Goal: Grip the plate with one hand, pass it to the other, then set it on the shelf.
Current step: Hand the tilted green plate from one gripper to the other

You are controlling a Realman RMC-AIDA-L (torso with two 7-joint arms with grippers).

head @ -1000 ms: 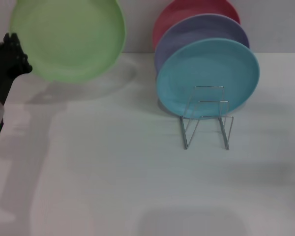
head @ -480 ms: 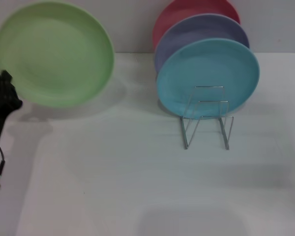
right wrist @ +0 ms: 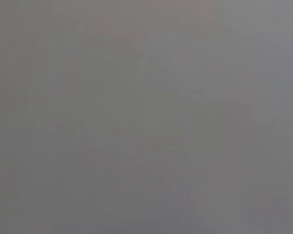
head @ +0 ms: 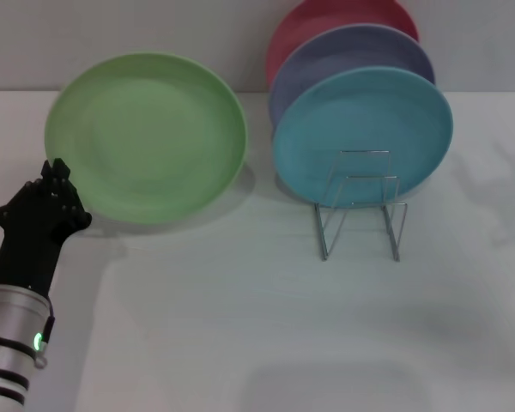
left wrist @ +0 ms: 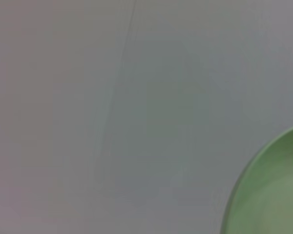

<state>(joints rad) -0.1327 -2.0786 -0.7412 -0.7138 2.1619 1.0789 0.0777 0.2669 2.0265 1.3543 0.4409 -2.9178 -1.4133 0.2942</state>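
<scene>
The light-green plate (head: 146,137) is held up at the left of the head view, tilted with its face toward me and casting a shadow on the table. My left gripper (head: 58,190), black on a slim arm with a silver wrist and green light, grips its lower-left rim. A part of the plate (left wrist: 276,190) also fills one corner of the left wrist view. The wire shelf (head: 360,210) stands at centre right, its front slots bare. My right gripper is out of view; the right wrist view shows only a plain grey surface.
Three plates stand in the rack: a turquoise plate (head: 360,129) in front, a lavender plate (head: 352,51) behind it, and a pink plate (head: 339,17) at the back. The white table (head: 240,326) stretches in front.
The left arm has swung the green plate down and to the right, toward the rack. More of the arm and its silver wrist now shows.
</scene>
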